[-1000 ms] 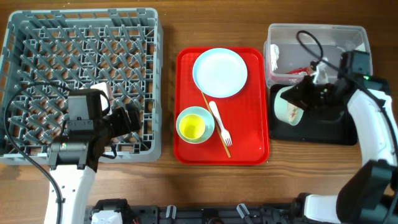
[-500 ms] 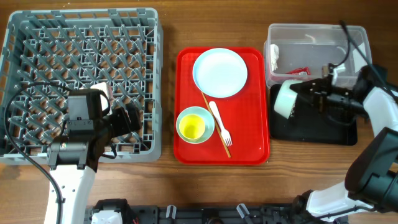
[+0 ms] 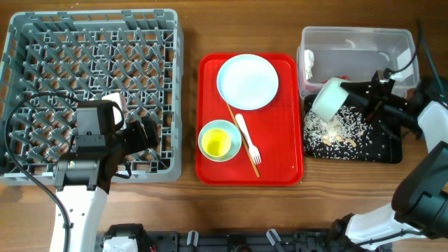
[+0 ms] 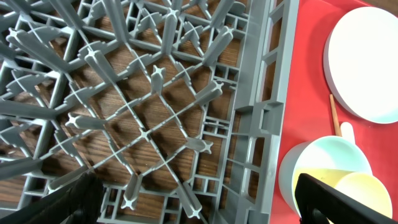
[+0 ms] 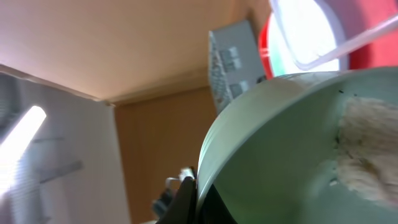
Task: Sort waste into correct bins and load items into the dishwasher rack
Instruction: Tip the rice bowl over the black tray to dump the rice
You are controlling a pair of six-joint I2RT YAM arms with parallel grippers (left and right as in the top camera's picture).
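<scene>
My right gripper [image 3: 352, 96] is shut on the rim of a pale blue-green bowl [image 3: 327, 98], tipped on its side over the black tray [image 3: 383, 151]. White rice grains and beige scraps [image 3: 330, 130] lie scattered on that tray. The right wrist view shows the bowl [image 5: 298, 143] close up, with scraps [image 5: 367, 149] stuck inside. The clear tub [image 3: 357, 40] holds crumpled paper [image 3: 309, 64] and a red sachet [image 3: 337, 80]. My left gripper [image 3: 149, 133] hangs open over the near right corner of the grey rack [image 3: 91, 42], nothing between its fingers [image 4: 329, 199].
The red serving tray [image 3: 210, 168] in the middle carries a round plate [image 3: 247, 82], a second bowl [image 3: 231, 133] with a yellow cup [image 3: 215, 143] in it, a white fork [image 3: 248, 138] and a chopstick [image 3: 241, 136]. Bare wood lies along the front edge.
The right arm has swung right and turned the bowl over further. Rice and scraps have poured out onto the black tray. The left arm has not moved.
</scene>
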